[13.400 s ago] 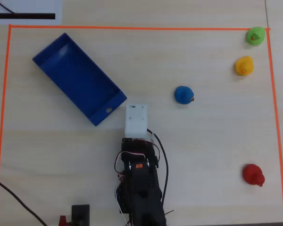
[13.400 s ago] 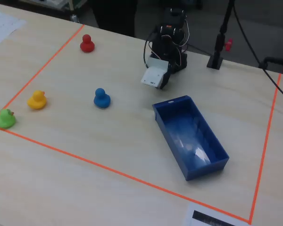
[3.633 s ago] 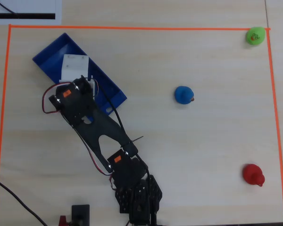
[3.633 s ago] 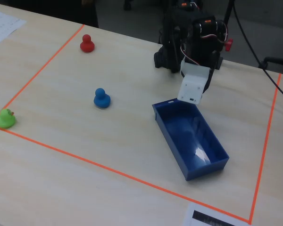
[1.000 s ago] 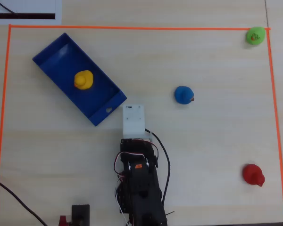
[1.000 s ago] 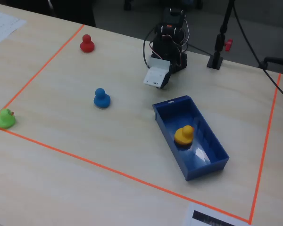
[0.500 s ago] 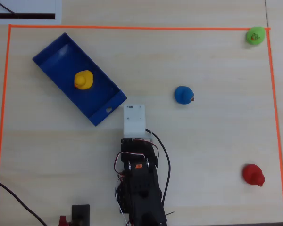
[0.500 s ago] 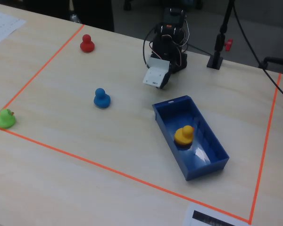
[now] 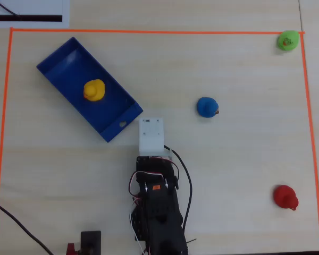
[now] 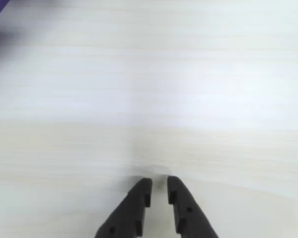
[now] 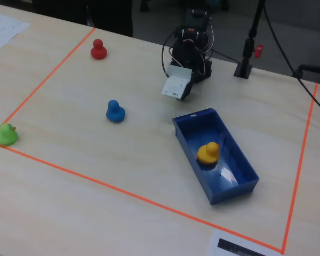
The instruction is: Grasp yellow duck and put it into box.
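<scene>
The duck (image 9: pixel 94 89) sits inside the box (image 9: pixel 115 108), about midway along its floor, apart from the walls; the fixed view shows it upright in the blue tray (image 11: pixel 237 161) as well (image 11: pixel 208 152). The box lies at an angle on the pale wood worktop (image 9: pixel 228 154), inside the orange tape outline (image 9: pixel 149 32), with the small hole in its short wall toward the arm (image 9: pixel 157 207).

The arm is folded back near the worktop's edge, its white wrist block just beside the box's near corner in the overhead view. In the wrist view the jaws (image 10: pixel 159 184) hang over bare wood with only a thin slit between the two black tips (nothing held between them), and a sliver of blue shows at the top left corner.

Three other toys stand well apart on the worktop: a blue duck (image 9: pixel 207 107) near the middle, a green duck (image 9: pixel 287 40) on the tape corner, and a red duck (image 9: pixel 285 197) toward the right edge of the overhead view.
</scene>
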